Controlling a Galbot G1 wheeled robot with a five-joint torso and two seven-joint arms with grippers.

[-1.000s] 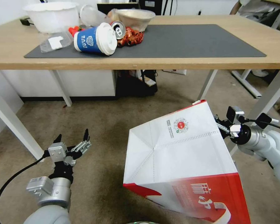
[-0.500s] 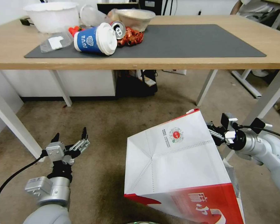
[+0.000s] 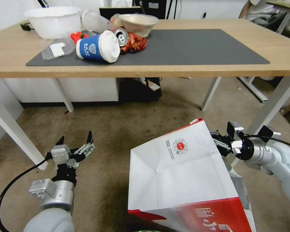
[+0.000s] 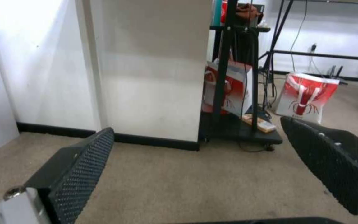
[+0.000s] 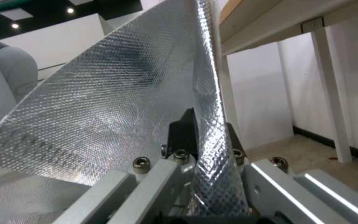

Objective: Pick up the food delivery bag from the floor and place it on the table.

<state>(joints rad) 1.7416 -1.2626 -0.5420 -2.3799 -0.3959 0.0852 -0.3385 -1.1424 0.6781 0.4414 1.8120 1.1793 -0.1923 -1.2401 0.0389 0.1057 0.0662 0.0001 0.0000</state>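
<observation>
The food delivery bag, white with a red band and a round red logo, hangs tilted at the lower right above the floor. My right gripper is shut on its upper rim; in the right wrist view the fingers pinch the silver foil lining. My left gripper is open over the carpet at the lower left, well apart from the bag, its black pads spread with nothing between them. The light-wood table with its dark grey mat stands ahead, higher than the bag.
A blue cup lying on its side, a white bowl, a can and a pile of red crayfish crowd the mat's left end. A white table leg stands close behind my right gripper. Other red-and-white bags sit farther off.
The head view has shifted a little. Beyond that shift, the right gripper and the bag it holds have moved slightly left and down in the picture. The left gripper is still open.
</observation>
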